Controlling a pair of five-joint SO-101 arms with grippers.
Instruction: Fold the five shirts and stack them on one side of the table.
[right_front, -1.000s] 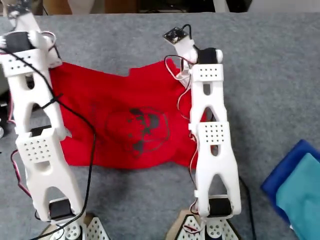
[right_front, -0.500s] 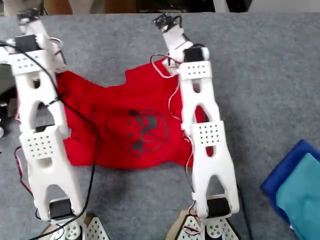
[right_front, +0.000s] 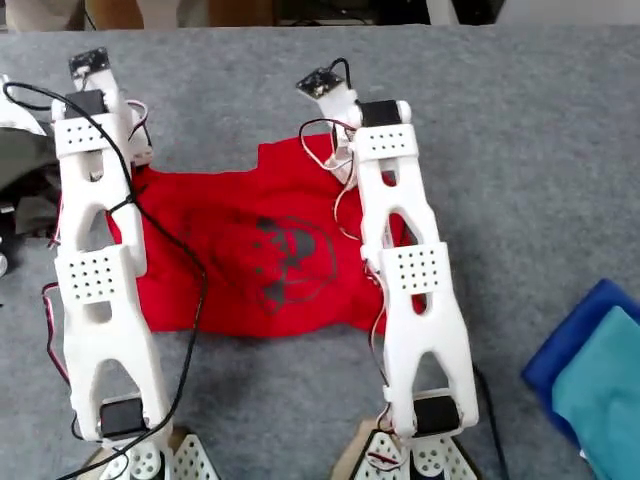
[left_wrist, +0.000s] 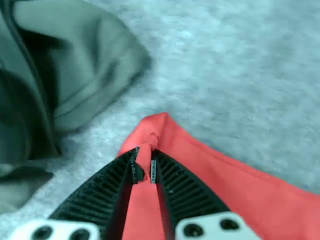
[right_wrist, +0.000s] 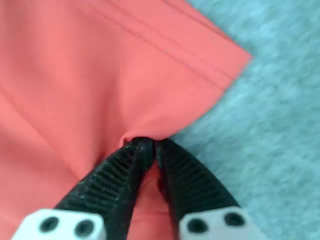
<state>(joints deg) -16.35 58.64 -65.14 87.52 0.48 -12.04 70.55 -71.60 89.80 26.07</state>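
Left end effector (left_wrist: 143, 169): clenched on a pinched corner of the red shirt (left_wrist: 225, 200), jaws almost together on the fold.
Right end effector (right_wrist: 152, 149): clamped on a bunched fold of the same shirt, near a hemmed corner.
Shirt position: spread on the grey table (right_front: 520, 120), centre toward 9 o'clock; both grips are at its far edge (10 and 12 o'clock).
Print: dark round graphic (right_front: 290, 255) mid-shirt, lettering too small to read.
Olive garment (left_wrist: 60, 65): just beside the left grip.

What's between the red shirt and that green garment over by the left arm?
Nothing but a bare strip of gray table cover. The left wrist view shows the red shirt and the green garment lying apart.
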